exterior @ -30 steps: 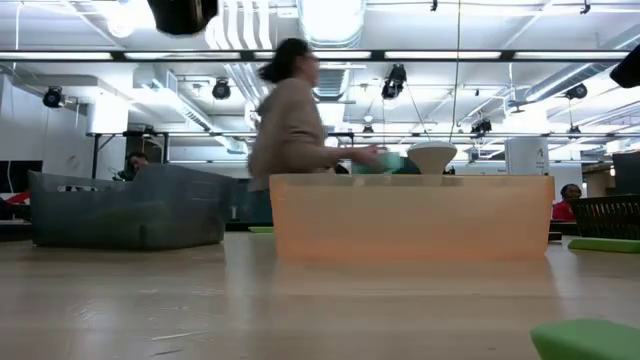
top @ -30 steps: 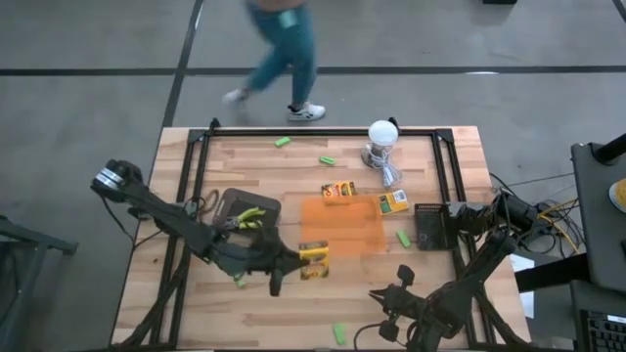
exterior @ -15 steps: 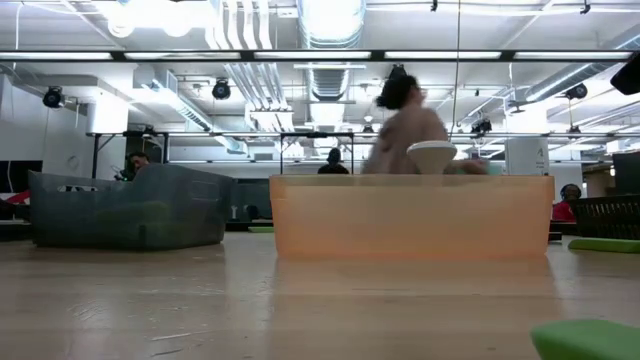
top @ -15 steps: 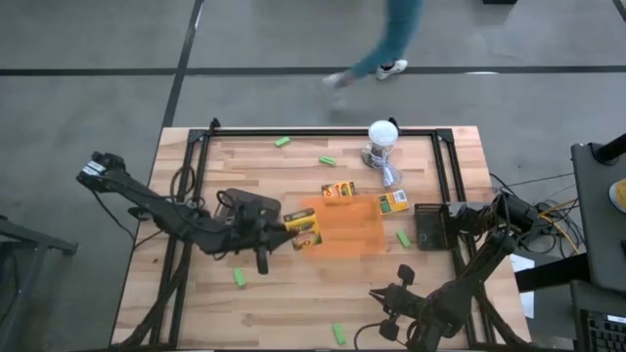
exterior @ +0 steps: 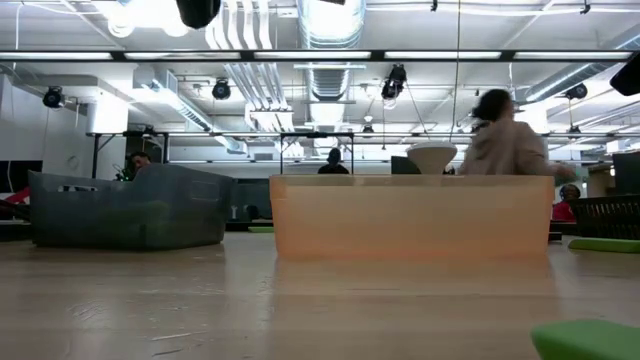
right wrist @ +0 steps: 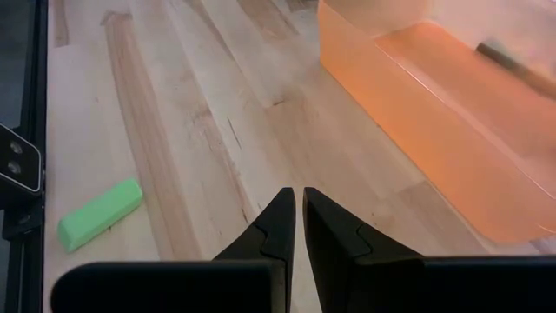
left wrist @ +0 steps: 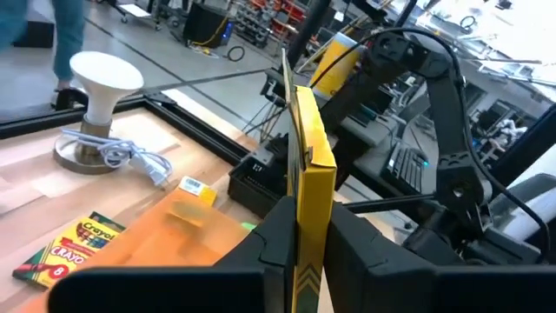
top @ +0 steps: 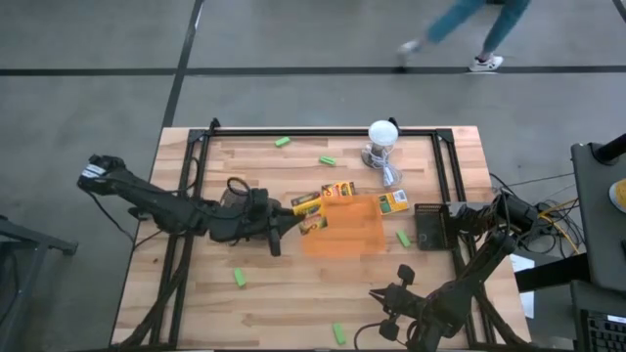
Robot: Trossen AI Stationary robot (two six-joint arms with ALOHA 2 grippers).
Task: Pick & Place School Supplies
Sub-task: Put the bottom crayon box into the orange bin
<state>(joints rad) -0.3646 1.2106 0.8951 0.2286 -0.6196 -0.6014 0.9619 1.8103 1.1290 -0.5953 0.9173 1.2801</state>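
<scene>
From above, the left gripper [top: 290, 214] holds 1 yellow crayon box [top: 309, 211] at the left edge of the orange tray [top: 347, 233]. Just beyond it, past the tray's far edge, lies a 2nd crayon box [top: 338, 190]; a 3rd box [top: 393, 202] sits at the tray's far right corner. 5 green pieces lie scattered on the table [top: 264, 293]: 2 far from the gripper near the back edge, 1 right of the tray, 1 nearer the front on the left [top: 240, 279], and 1 at the front edge. A white lamp [top: 382, 137] stands at the back. The right gripper [top: 383, 295] waits near the front edge, right of center.

At table height, the tray's orange wall [exterior: 410, 218] fills the middle, and a person passes behind it.

From the left wrist, the fingers are clamped on the yellow box, which stands on edge. Beyond it lies the box reading "Crayola" and "8" [left wrist: 65, 248].

From the right wrist, the right gripper's fingers are closed on nothing, with 1 green piece beside them.
</scene>
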